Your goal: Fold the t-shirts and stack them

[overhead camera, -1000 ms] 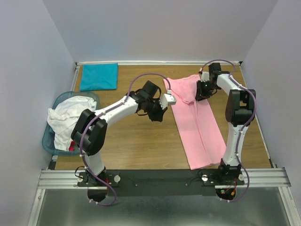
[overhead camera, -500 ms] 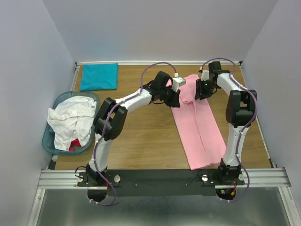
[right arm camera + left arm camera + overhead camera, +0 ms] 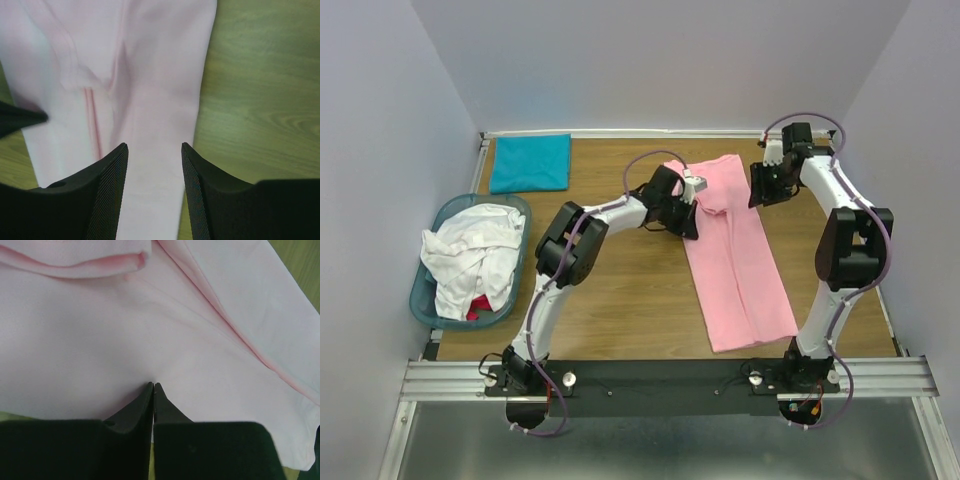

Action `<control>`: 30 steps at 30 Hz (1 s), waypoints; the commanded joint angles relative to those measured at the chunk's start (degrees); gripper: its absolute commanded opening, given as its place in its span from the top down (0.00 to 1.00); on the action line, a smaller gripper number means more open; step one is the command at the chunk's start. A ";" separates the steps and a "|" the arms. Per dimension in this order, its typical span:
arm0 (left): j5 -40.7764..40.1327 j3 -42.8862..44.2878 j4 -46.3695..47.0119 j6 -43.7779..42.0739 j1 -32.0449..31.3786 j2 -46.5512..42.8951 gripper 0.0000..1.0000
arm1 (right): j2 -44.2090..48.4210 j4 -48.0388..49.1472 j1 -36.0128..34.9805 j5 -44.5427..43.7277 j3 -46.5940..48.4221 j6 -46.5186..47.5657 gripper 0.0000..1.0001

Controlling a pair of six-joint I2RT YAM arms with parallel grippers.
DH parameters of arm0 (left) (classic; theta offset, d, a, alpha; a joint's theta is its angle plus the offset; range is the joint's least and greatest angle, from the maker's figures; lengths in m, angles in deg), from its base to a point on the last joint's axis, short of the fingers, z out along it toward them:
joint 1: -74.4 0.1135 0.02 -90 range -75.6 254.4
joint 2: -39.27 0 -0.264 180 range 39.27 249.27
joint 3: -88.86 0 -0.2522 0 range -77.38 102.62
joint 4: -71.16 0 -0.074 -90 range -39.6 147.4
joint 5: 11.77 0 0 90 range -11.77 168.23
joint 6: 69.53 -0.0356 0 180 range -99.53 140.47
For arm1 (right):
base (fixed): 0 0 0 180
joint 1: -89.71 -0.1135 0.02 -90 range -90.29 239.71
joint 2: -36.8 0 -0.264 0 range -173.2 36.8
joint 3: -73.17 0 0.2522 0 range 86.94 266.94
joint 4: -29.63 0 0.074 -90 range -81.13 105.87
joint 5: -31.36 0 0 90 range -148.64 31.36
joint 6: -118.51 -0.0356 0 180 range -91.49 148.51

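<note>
The light pink t-shirt (image 3: 735, 260) lies folded into a long strip on the wooden table, right of centre. My left gripper (image 3: 688, 212) is shut, and its tips (image 3: 153, 386) rest on the pink cloth (image 3: 100, 340) near the strip's upper left edge, where the cloth creases slightly. My right gripper (image 3: 761, 186) is open and empty, hovering over the shirt's upper right edge (image 3: 165, 75). A folded teal t-shirt (image 3: 530, 162) lies at the far left corner. White t-shirts (image 3: 470, 255) are piled in the basket.
The light-blue plastic basket (image 3: 423, 295) stands at the left edge of the table (image 3: 620, 300), with something red under the white cloth. Grey walls close in the left, back and right. The left gripper's dark tip (image 3: 20, 117) shows in the right wrist view.
My left gripper swung from the table's middle onto the shirt's upper left edge. My right gripper moved up and right off the cloth. The shirt's lower end shifted slightly left.
</note>
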 commanded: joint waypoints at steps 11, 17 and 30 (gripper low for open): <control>-5.63 6.31 -12.66 -9.69 13.46 3.70 0.91 | -2.89 -1.08 -0.56 6.35 -3.90 1.91 0.46; -4.84 4.03 -10.56 -8.64 15.12 -1.74 0.89 | -8.35 -0.19 -2.58 8.37 4.54 -1.35 0.48; -4.14 -3.71 -7.83 -6.71 15.57 -6.67 0.87 | -20.13 2.36 -9.26 8.82 18.35 -6.01 0.52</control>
